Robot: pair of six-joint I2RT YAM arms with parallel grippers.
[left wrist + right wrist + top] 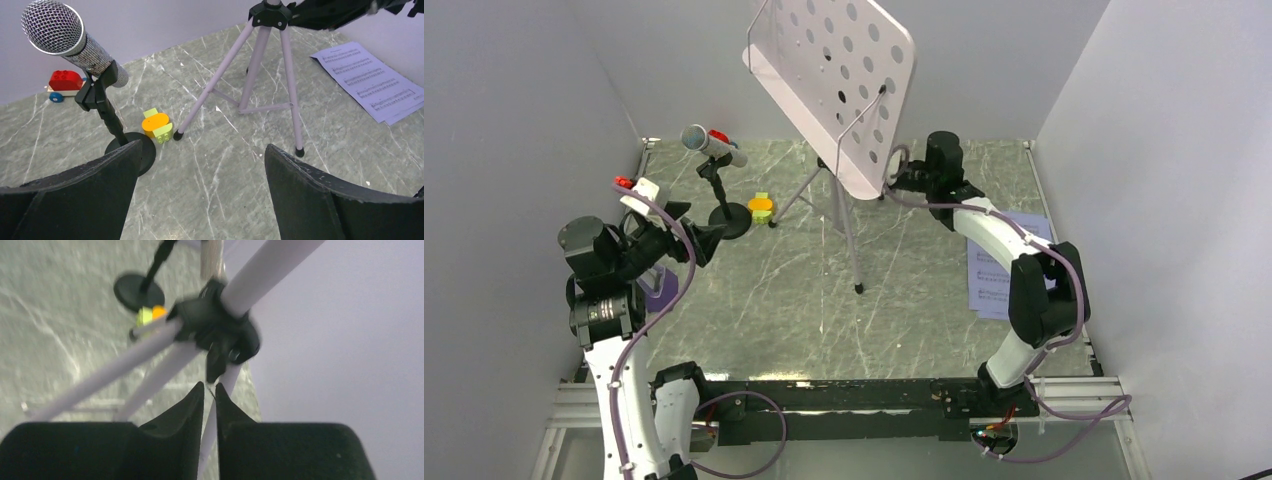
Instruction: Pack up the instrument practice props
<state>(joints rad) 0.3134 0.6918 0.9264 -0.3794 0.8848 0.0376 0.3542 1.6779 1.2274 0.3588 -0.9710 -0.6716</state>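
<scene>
Silver microphone on black round-base stand (709, 145) far-left on grey marble tabletop (774, 300), left gripper (202, 149) jaws wide apart; grey perforated tripod music stand (839, 90) centre; right gripper (210, 387) jaws nearly together by its hub, grip unclear; white sheet-music pages (994, 280) right.
</scene>
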